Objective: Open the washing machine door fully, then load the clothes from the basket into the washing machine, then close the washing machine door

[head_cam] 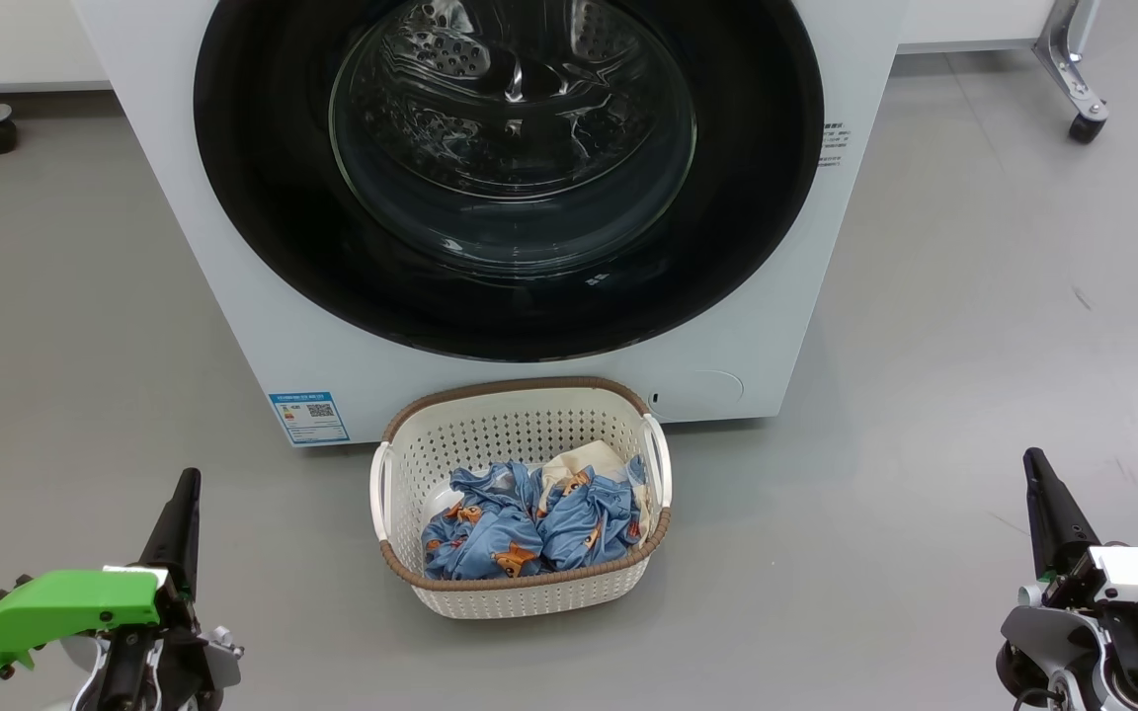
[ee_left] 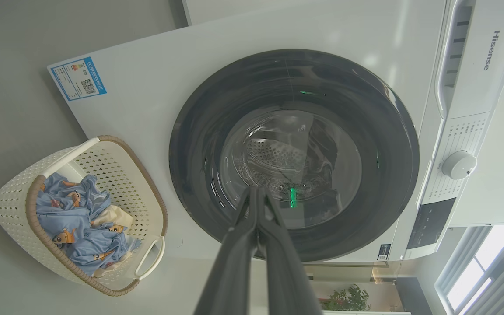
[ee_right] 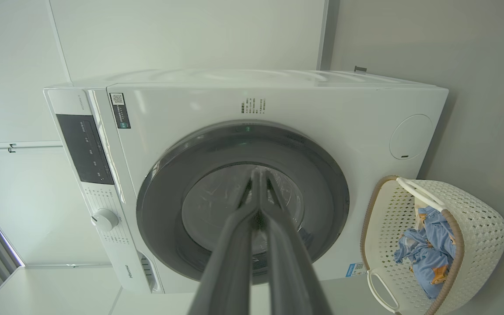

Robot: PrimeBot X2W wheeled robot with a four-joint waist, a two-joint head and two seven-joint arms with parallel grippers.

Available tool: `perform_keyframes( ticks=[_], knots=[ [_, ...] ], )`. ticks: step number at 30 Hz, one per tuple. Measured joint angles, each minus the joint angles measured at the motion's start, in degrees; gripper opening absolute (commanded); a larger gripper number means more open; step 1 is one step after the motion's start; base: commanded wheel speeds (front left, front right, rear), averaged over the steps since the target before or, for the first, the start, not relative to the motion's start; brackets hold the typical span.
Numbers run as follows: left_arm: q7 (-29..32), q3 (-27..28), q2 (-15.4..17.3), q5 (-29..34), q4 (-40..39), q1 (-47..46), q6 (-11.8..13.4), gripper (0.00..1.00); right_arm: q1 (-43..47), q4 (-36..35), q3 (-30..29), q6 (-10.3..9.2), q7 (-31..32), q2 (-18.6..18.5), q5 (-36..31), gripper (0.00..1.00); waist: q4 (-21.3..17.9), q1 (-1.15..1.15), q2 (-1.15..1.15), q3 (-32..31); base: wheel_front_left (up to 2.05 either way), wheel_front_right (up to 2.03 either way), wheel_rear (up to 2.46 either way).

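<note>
Starting nearest me, the left end effector [head_cam: 186,494] and the right end effector [head_cam: 1035,464] are both closed and empty, poised well above the floor and well apart from everything. Between them and a little ahead sits the basket [head_cam: 529,597], with the clothes [head_cam: 529,528] heaped inside. Just behind it, the washing machine door [head_cam: 263,227] is shut flat against the washing machine [head_cam: 757,336] — so I judge nothing is done yet: opening, loading and closing all remain.
</note>
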Motion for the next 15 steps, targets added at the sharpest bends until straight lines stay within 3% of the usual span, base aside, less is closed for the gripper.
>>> perform_keyframes(
  ticks=[15],
  knots=[
    [0.0, 0.0, 0.0, 0.0, 0.0, 0.0, 0.0, 0.00, 0.0, 0.0, 0.0, 0.00, 0.0, 0.0, 0.0, 0.00, 0.0, 0.00, 0.00, 0.0, 0.00, 0.00, 0.00]
  ],
)
